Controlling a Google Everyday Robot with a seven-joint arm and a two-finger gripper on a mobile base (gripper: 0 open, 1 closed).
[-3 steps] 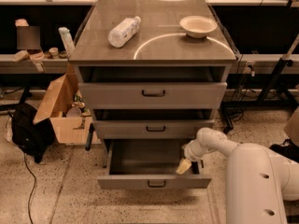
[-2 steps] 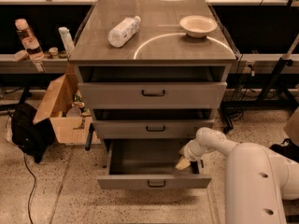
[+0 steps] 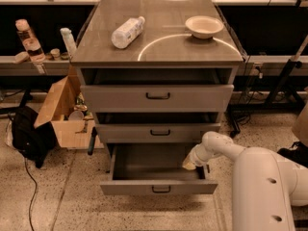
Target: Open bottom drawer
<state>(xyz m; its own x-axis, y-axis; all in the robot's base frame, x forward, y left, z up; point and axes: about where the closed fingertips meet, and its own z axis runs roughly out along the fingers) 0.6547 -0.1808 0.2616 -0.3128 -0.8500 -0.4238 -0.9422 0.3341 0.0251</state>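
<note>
Looking from the near edge, you have the robot's white arm (image 3: 262, 186) filling the lower right corner, reaching left toward the cabinet (image 3: 231, 76). Its gripper (image 3: 190, 162) sits low inside the right side of the bottom drawer (image 3: 159, 187), close to the drawer's right wall. It shows only as a pale yellowish tip, so you cannot tell whether it is open or closed, or whether it has hold of anything. The bottom drawer stands well out from the cabinet, its grey inside in view and its small black bar handle (image 3: 161, 190) centred on the front panel, apart from the gripper. Above it, the middle drawer (image 3: 159, 133) and the tall top drawer (image 3: 156, 97) each sit slightly out, with a dark gap over each front. To the left, on the speckled floor (image 3: 72, 196), a black bag (image 3: 30, 136) lies beside an open cardboard box (image 3: 62, 112) that stands against the cabinet's left side, and a thin cable (image 3: 31, 186) trails from the bag toward you. On the cabinet top, a white bottle (image 3: 127, 32) lies on its side at left; its label is too small to read. A shallow pale bowl (image 3: 204, 26) stands at far right. On the far left shelf stand a pinkish bottle (image 3: 29, 38) and a white one (image 3: 68, 41), with no legible writing.
</note>
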